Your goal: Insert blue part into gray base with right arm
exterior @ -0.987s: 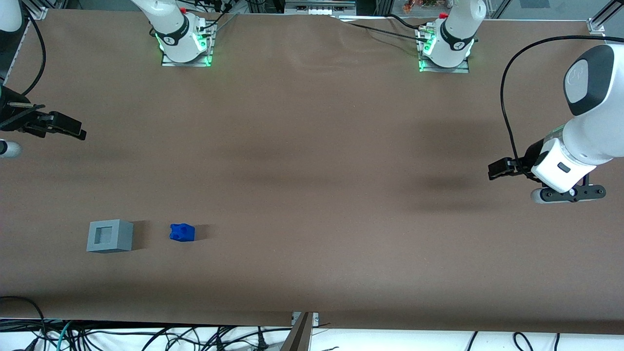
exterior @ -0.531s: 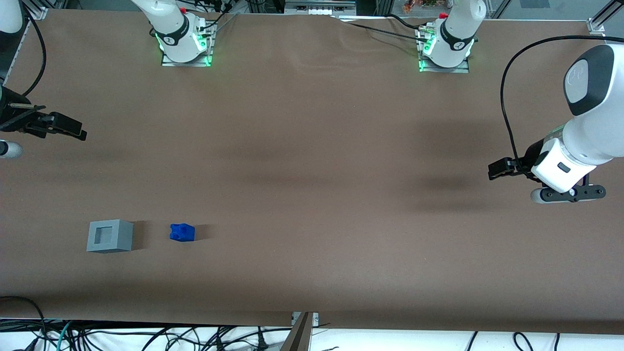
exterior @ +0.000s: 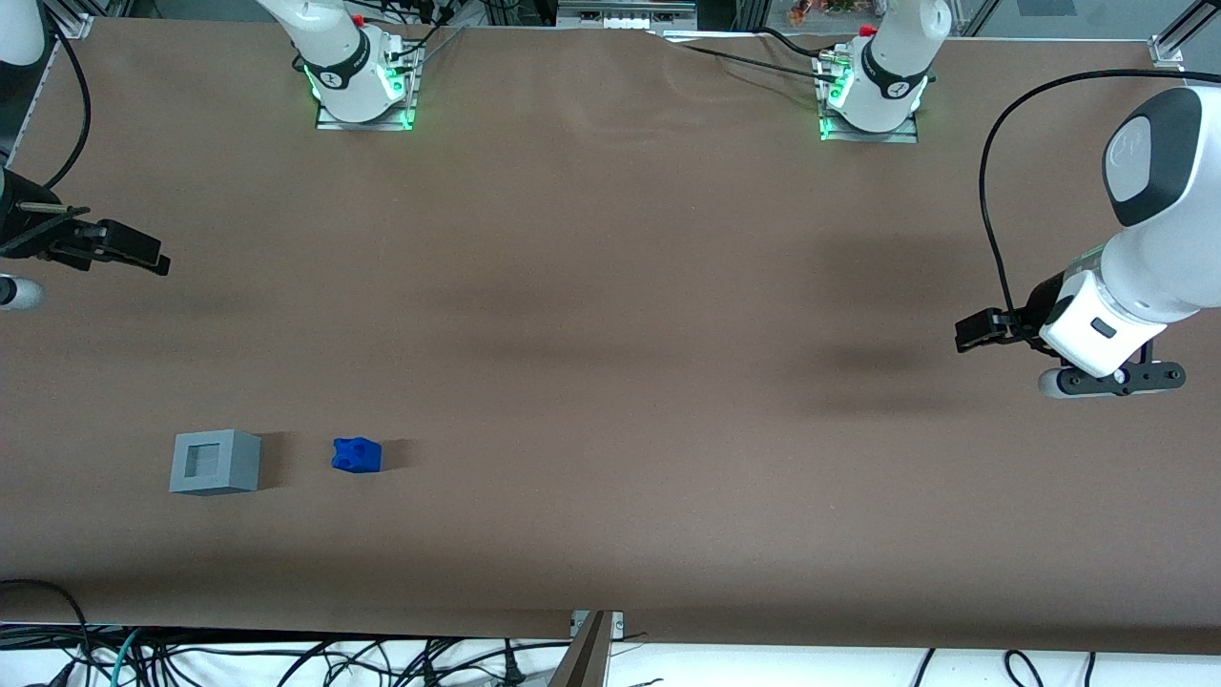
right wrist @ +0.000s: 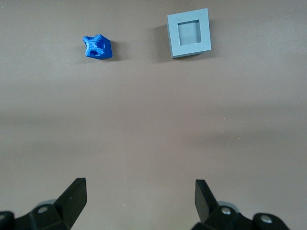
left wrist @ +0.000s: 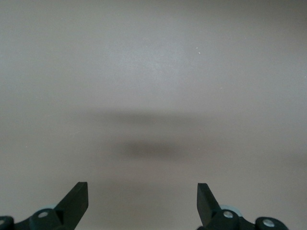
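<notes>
The gray base (exterior: 216,462) stands on the brown table (exterior: 610,315) toward the working arm's end, its square recess facing up and empty. The blue part (exterior: 357,455) lies beside it on the table, a short gap between them. The right arm's wrist (exterior: 86,243) hangs at the table's end, farther from the front camera than both blocks. In the right wrist view my gripper (right wrist: 140,194) is open with nothing between its fingers (right wrist: 76,192). It is high above bare table, well apart from the blue part (right wrist: 97,47) and the gray base (right wrist: 189,32).
Two arm bases (exterior: 361,81) (exterior: 873,91) with green lights sit at the table's edge farthest from the front camera. The parked arm (exterior: 1135,277) hangs over its own end of the table. Cables (exterior: 286,658) lie below the near edge.
</notes>
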`<state>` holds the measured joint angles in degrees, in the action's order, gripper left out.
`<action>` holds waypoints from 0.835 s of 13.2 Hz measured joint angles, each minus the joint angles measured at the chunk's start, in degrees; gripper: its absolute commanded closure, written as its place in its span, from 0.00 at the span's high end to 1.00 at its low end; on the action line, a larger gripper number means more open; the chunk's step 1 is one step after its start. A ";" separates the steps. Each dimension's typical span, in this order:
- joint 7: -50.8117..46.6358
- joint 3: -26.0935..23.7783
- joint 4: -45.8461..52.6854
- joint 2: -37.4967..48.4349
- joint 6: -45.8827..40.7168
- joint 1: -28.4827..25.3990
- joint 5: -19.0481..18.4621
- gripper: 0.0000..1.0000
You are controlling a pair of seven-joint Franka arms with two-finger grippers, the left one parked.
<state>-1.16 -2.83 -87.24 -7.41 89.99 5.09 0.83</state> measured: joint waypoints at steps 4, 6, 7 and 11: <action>0.00 -0.01 0.03 -0.01 0.04 0.00 0.00 1.00; 0.00 -0.01 0.05 -0.03 0.04 0.00 0.00 1.00; 0.00 -0.01 0.05 -0.16 0.04 0.00 0.00 1.00; 0.00 -0.10 0.06 -0.86 0.04 -0.22 0.00 1.00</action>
<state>-1.16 -2.93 -87.18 -8.27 90.03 4.87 0.83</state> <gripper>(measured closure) 0.000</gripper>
